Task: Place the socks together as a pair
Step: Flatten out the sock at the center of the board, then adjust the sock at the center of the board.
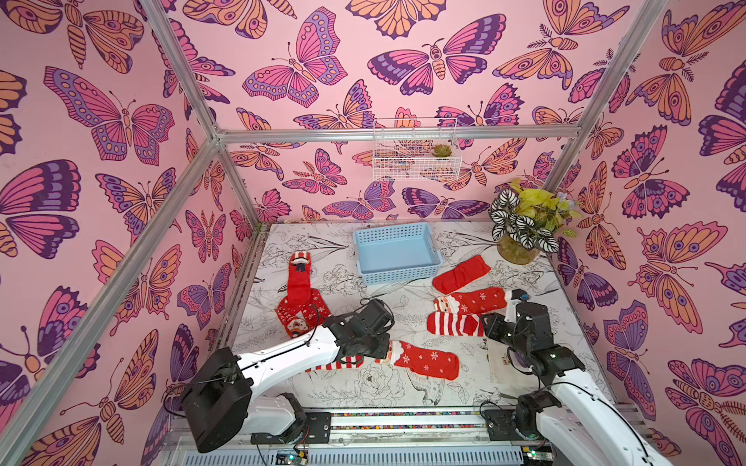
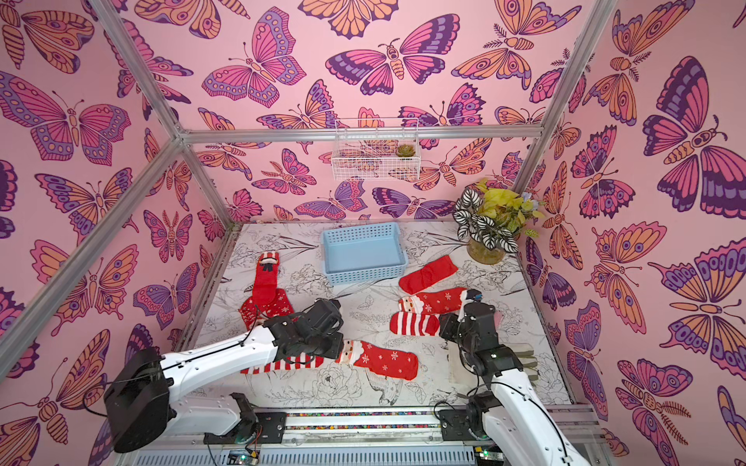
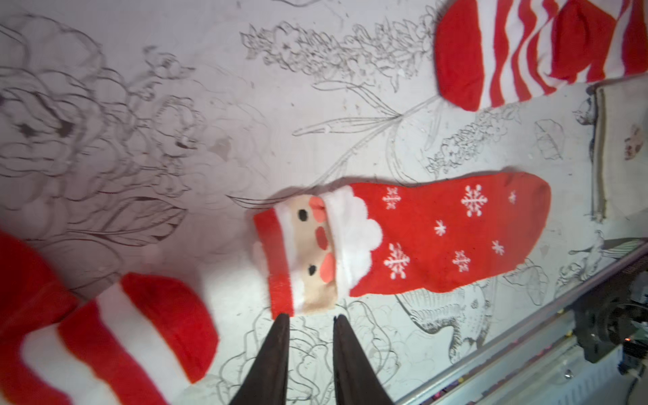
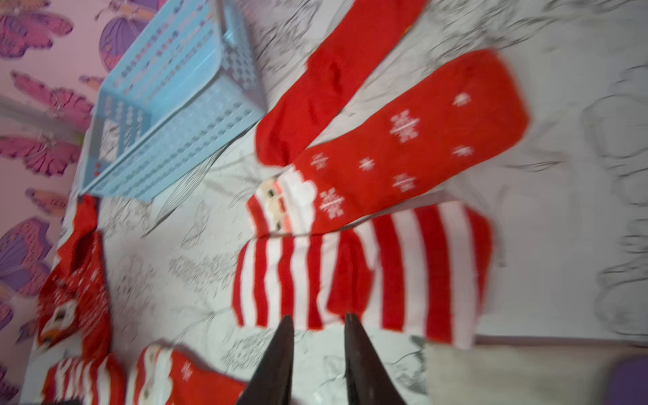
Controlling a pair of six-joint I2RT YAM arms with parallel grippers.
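Several red socks lie on the flower-print table. A Santa-cuffed snowflake sock (image 1: 424,357) (image 3: 438,235) lies near the front, with a red-white striped sock (image 1: 335,364) (image 3: 122,336) to its left, partly under my left arm. My left gripper (image 3: 311,317) hovers at the Santa cuff, open a little with nothing between its fingers. On the right lie a plain red sock (image 1: 460,274), a second Santa snowflake sock (image 1: 470,300) (image 4: 403,147) and a second striped sock (image 1: 454,324) (image 4: 350,273). My right gripper (image 4: 319,316) is at that striped sock's edge, open and holding nothing. Two more red socks (image 1: 300,298) overlap at the left.
A light blue plastic basket (image 1: 397,252) stands at the back middle. At the back right is a potted plant (image 1: 520,230). A white wire basket (image 1: 415,153) hangs on the back wall. A beige cloth (image 1: 500,359) lies under my right arm. The arms' rail (image 1: 403,419) runs along the front edge.
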